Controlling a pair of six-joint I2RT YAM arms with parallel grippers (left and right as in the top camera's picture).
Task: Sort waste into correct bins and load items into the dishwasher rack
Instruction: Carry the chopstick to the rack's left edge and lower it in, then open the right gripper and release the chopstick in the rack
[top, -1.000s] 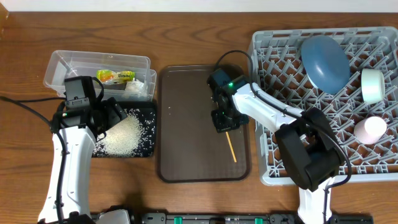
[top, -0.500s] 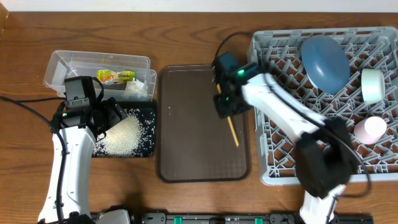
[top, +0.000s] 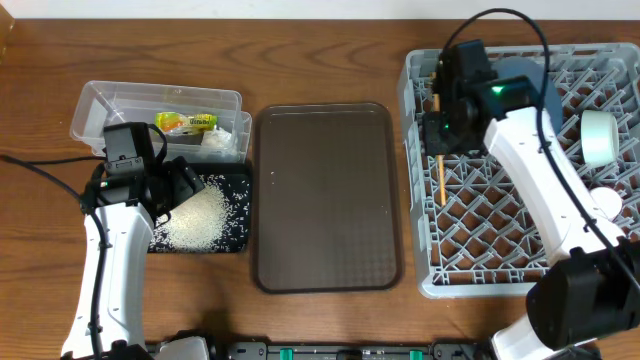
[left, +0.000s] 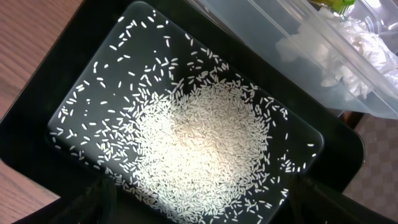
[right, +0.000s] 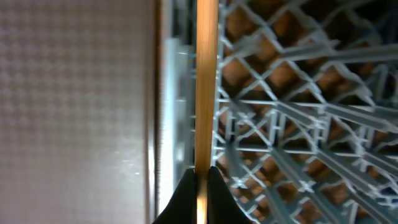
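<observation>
My right gripper (top: 440, 132) is shut on the thin wooden stick (top: 440, 185) and holds it level over the left edge of the grey dishwasher rack (top: 520, 250). In the right wrist view the stick (right: 206, 81) runs up from the shut fingers (right: 200, 180) above the rack lattice (right: 292, 106). A dark blue plate (top: 528, 70), a pale bowl (top: 600, 135) and a pink-white cup (top: 603, 200), partly hidden by the arm, are in the rack. My left gripper (top: 180, 185) is open and empty over the rice (left: 199, 143) in the black tray (left: 87, 56). The clear tub (top: 110, 100) holds the wrapper (top: 186, 122) and tissue (left: 367, 43).
The brown serving tray (top: 325, 200) lies between the bins and the rack, with nothing on it. It also shows at the left of the right wrist view (right: 74, 93). The black tray (top: 235, 235) lies against the front of the clear tub.
My right gripper has lifted the wooden stick off the brown tray and carried it right, over the left edge of the rack. The left arm has not moved.
</observation>
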